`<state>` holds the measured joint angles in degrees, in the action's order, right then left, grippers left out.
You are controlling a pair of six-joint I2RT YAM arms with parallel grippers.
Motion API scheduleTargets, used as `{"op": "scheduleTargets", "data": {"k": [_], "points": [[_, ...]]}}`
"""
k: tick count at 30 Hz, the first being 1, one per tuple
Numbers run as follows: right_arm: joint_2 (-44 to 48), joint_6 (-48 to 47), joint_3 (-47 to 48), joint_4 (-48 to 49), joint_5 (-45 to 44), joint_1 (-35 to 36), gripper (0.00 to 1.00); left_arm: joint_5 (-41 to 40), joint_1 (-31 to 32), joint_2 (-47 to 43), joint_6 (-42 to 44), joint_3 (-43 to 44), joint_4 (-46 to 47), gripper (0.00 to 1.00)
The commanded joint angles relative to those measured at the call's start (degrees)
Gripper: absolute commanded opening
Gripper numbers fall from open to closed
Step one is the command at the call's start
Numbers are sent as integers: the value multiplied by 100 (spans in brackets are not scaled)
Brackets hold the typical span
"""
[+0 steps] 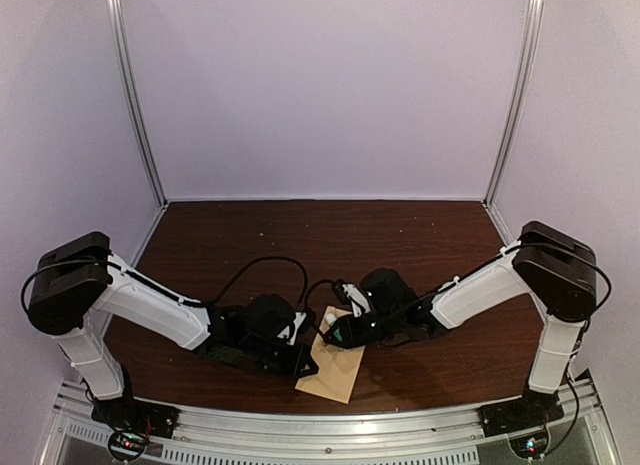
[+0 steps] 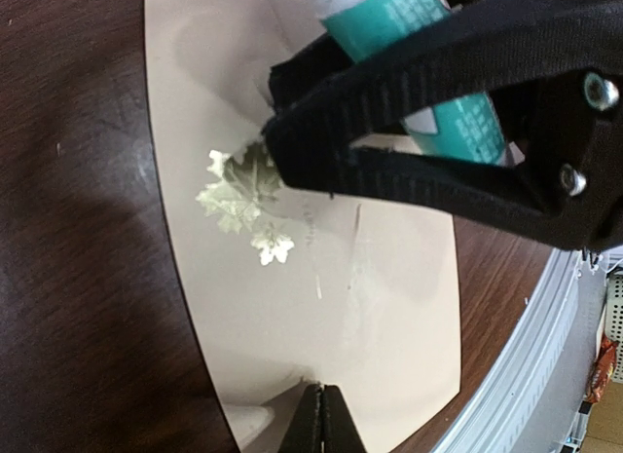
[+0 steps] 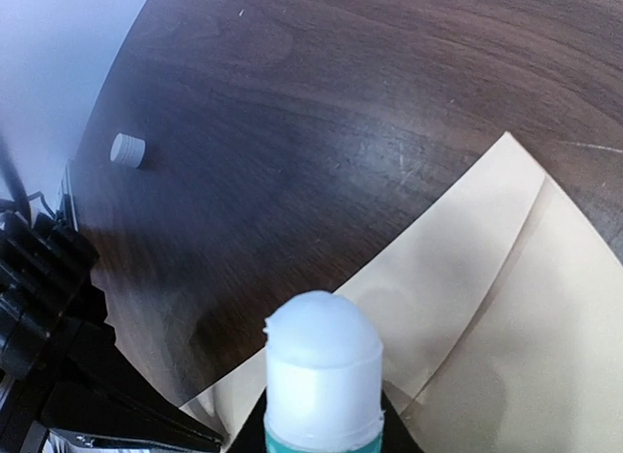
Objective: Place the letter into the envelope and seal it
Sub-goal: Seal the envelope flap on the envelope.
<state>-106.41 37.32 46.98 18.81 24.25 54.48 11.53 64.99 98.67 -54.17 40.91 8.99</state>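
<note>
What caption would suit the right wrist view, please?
Uncapped glue stick facing the envelope, white cap lying apart on the table.

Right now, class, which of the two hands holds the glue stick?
The right hand, gripping the teal-and-white glue stick; the left hand is shut without one.

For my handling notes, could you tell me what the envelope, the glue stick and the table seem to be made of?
The envelope: matte tan paper, sharply creased folds. The glue stick: smooth white plastic tube, teal printed label, waxy-looking white tip. The table: dark wood grain with slight sheen, possibly laminate.
</note>
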Motion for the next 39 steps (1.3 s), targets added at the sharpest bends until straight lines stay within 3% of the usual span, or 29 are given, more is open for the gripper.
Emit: {"op": "scheduleTargets", "data": {"k": [1, 12, 28, 39], "points": [[-166, -5, -31, -146, 256, 223, 0, -143, 23, 3, 33, -39, -132, 0], [-134, 296, -113, 2, 191, 678, 0, -157, 20, -39, 44, -52, -154, 0], [-210, -35, 127, -398, -226, -38, 0, -171, 24, -120, 30, -74, -225, 0], [-66, -66, -125, -412, -80, 15, 0, -189, 22, -111, 42, -48, -240, 0]]}}
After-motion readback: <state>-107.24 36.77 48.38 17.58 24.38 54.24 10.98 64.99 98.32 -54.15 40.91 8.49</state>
